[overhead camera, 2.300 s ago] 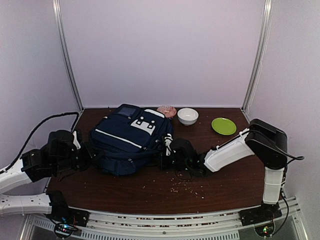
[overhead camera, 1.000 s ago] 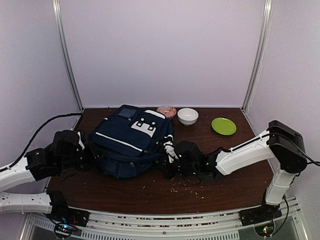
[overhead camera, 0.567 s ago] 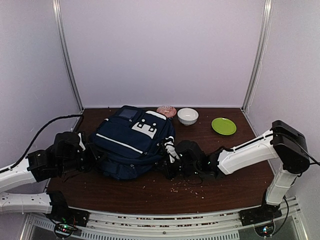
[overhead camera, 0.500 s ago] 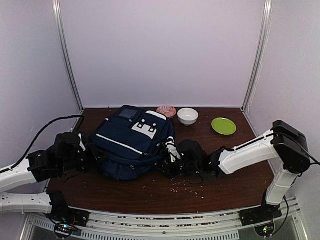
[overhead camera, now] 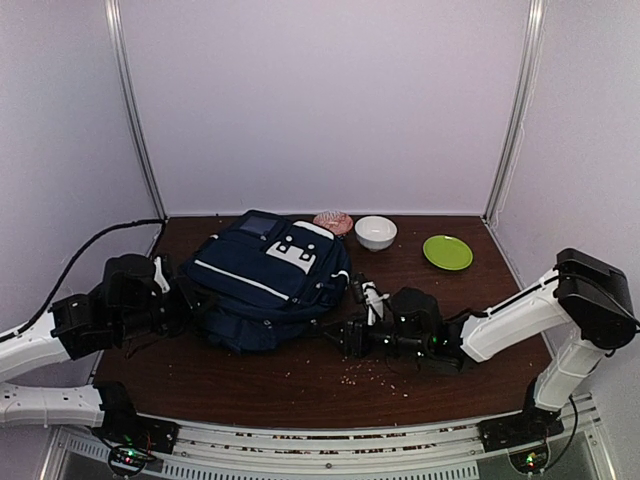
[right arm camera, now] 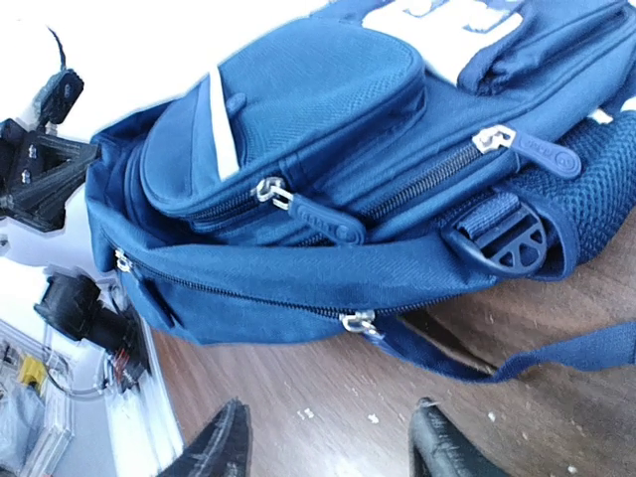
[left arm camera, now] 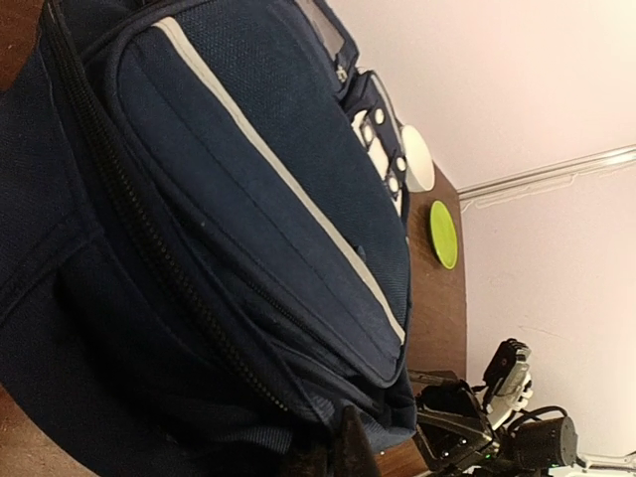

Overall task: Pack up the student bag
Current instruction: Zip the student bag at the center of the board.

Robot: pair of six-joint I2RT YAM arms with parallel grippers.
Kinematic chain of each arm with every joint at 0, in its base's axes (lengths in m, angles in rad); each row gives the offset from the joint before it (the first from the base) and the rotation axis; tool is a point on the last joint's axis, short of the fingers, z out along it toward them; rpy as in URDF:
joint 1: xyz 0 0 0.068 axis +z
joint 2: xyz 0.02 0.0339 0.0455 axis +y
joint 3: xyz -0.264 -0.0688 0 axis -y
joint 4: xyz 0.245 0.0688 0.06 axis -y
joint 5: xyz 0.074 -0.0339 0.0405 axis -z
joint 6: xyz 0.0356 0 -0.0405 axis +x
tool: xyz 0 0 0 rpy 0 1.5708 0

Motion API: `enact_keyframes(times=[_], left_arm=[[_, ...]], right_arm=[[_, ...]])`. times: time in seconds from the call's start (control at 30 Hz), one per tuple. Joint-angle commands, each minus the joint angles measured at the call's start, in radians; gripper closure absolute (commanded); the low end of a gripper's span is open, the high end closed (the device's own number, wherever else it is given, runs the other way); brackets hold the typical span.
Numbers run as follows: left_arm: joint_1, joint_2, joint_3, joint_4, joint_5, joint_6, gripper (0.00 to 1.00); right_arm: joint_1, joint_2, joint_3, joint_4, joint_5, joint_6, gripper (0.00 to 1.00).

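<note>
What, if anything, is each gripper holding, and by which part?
The right gripper is open and holds nothing. The left gripper is shut at the edge of the student bag; a pinch cannot be told.

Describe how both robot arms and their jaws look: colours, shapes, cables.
The left arm and the right arm match: smooth white shell links between bulky black joint housings. A thick black cable loops behind the left one; small green lights glow near the arms' bases. The right jaws are two dark tapered blades.
</note>
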Motion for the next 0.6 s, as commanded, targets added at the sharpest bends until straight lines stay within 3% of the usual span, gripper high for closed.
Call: enact_keyframes(times=[0.0, 0.13, 0.27, 0.37, 0.43, 0.57], left_arm=[[0.004, -0.001, 0.144, 0.158, -0.015, 0.045, 1.00], [0.004, 0.012, 0.195, 0.142, -0.029, 0.070, 1.00], [0.004, 0.027, 0.219, 0.149, -0.030, 0.086, 1.00], [0.004, 0.046, 0.241, 0.150, -0.024, 0.112, 1.00], [0.004, 0.059, 0.247, 0.151, -0.019, 0.115, 1.00], [0.004, 0.065, 0.225, 0.160, -0.002, 0.098, 1.00]], right_arm=[[-0.027, 0.010, -0.013, 0.182, 0.004, 0.077, 0.35], [-0.034, 0.007, -0.038, 0.275, 0.017, 0.116, 0.28], [-0.033, -0.010, -0.015, 0.187, 0.085, 0.136, 0.30], [-0.033, 0.040, -0.069, 0.364, 0.116, 0.187, 0.32], [-0.034, 0.077, -0.089, 0.456, 0.091, 0.207, 0.33], [-0.035, 0.105, -0.038, 0.396, -0.003, 0.164, 0.35]])
